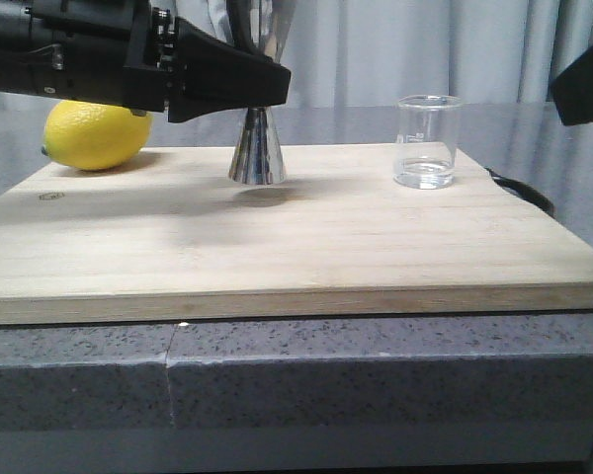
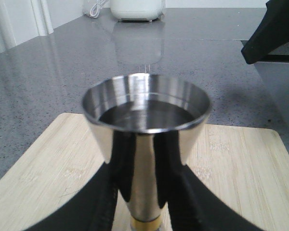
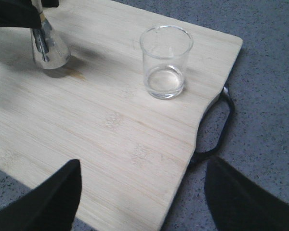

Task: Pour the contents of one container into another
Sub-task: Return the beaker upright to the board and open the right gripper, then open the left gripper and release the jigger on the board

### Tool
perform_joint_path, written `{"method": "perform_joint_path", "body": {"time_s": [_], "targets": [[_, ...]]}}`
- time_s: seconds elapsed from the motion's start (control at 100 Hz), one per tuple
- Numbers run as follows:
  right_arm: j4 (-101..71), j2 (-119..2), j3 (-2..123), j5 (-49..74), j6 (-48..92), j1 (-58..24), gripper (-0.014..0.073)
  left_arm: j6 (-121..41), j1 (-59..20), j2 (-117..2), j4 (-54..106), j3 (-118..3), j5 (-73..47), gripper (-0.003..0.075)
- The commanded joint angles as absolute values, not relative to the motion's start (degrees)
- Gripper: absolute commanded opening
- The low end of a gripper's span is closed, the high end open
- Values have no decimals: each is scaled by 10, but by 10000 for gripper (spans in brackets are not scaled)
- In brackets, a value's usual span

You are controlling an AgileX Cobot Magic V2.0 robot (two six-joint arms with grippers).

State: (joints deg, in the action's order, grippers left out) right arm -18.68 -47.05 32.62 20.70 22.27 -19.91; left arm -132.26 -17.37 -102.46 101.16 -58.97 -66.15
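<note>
The steel jigger [image 1: 257, 158] is held at its narrow waist by my left gripper [image 1: 260, 94], which is shut on it. Its base hovers just above the wooden board [image 1: 277, 247], with a shadow under it. In the left wrist view the jigger's upper cup [image 2: 147, 110] faces up with a dark, shiny surface inside, and the fingers [image 2: 111, 192] press both sides of the gold waist. The clear glass beaker [image 1: 428, 143] stands upright on the board's right side and looks nearly empty [image 3: 166, 60]. My right gripper [image 3: 142, 202] hangs open over the board's near right edge, apart from the beaker.
A yellow lemon [image 1: 97, 135] lies at the board's back left corner. A black handle [image 3: 221, 125] sticks out from the board's right edge. The board rests on a grey speckled counter [image 1: 376, 365]. A white appliance [image 2: 137, 9] stands far back.
</note>
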Motion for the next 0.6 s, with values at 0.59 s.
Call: {"method": "perform_joint_path", "body": {"time_s": [0.59], "targets": [[-183,-464,339,171,230,-196,482,-1316,-150,-1001,1068,-607,-720,187]]}}
